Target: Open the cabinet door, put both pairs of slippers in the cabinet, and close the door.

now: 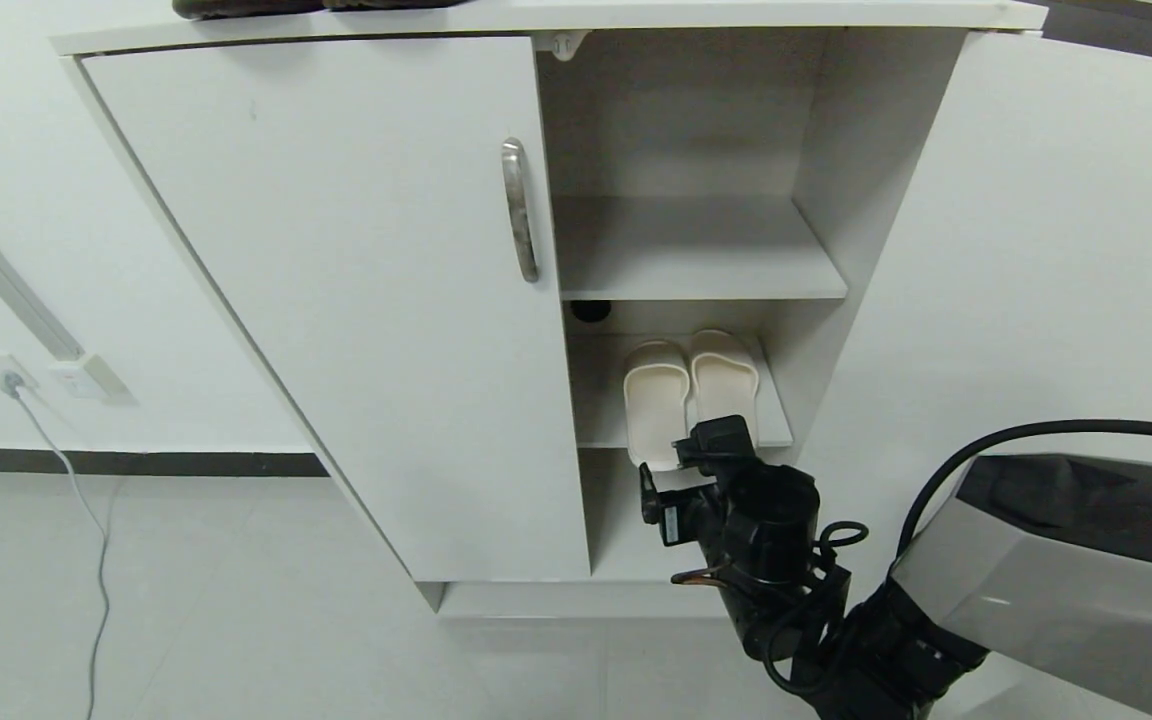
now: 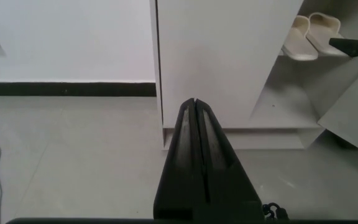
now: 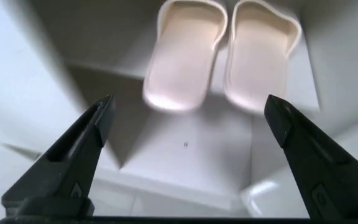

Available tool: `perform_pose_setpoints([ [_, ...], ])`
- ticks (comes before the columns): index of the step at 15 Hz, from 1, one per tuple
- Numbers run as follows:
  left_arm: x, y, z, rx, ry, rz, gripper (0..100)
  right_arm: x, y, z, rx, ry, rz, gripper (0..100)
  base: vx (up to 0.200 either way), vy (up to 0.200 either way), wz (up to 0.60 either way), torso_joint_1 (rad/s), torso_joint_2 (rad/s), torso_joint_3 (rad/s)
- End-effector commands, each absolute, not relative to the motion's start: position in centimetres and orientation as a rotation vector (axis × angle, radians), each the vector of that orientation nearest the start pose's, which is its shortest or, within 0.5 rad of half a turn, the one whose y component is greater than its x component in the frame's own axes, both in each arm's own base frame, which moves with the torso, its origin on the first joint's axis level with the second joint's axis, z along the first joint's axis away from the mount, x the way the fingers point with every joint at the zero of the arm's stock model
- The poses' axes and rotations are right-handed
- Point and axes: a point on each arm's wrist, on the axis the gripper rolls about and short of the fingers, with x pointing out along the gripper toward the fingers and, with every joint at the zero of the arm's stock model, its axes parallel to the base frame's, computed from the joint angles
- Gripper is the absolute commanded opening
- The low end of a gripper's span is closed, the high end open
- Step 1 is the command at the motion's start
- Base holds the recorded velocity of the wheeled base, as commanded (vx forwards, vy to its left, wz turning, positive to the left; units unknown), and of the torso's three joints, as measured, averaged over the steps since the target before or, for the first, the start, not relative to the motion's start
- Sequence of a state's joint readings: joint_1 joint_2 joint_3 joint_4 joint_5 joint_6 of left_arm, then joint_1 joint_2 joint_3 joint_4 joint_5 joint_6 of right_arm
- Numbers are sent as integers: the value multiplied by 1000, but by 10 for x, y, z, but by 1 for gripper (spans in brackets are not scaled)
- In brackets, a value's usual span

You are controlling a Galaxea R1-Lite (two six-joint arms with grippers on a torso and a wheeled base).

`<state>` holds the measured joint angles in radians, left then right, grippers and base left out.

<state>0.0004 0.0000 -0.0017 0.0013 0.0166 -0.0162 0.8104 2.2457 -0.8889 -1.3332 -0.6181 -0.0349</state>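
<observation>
Fingers (image 3: 73,155) of the right gripper (image 3: 190,106) stand spread wide, empty, just before two cream foam slippers (image 3: 185,56) — one pair, side by side on the middle shelf (image 1: 596,400) of the white cabinet (image 1: 336,300); those of the left gripper (image 2: 194,102) are pressed together. Likely light and soft, the slippers would pinch best at their adjoining inner walls — two dark shapes (image 1: 246,6) atop may be the second pair.

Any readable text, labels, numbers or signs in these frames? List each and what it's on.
None readable: the cabinet door, the white slippers on their shelf and the wall socket show no legible print in any view.
</observation>
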Motion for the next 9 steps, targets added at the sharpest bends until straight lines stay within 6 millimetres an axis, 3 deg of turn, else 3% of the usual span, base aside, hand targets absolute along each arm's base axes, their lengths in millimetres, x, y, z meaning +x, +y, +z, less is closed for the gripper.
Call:
perform_pose_setpoints([
  [1,-23,0,76,-17,0,18,0,282,279,77,-51,15,194,100,0,0,0,0,0,0],
  [9,-23,0,76,-17,1,18,0,281,278,80,-49,13,197,100,0,0,0,0,0,0],
])
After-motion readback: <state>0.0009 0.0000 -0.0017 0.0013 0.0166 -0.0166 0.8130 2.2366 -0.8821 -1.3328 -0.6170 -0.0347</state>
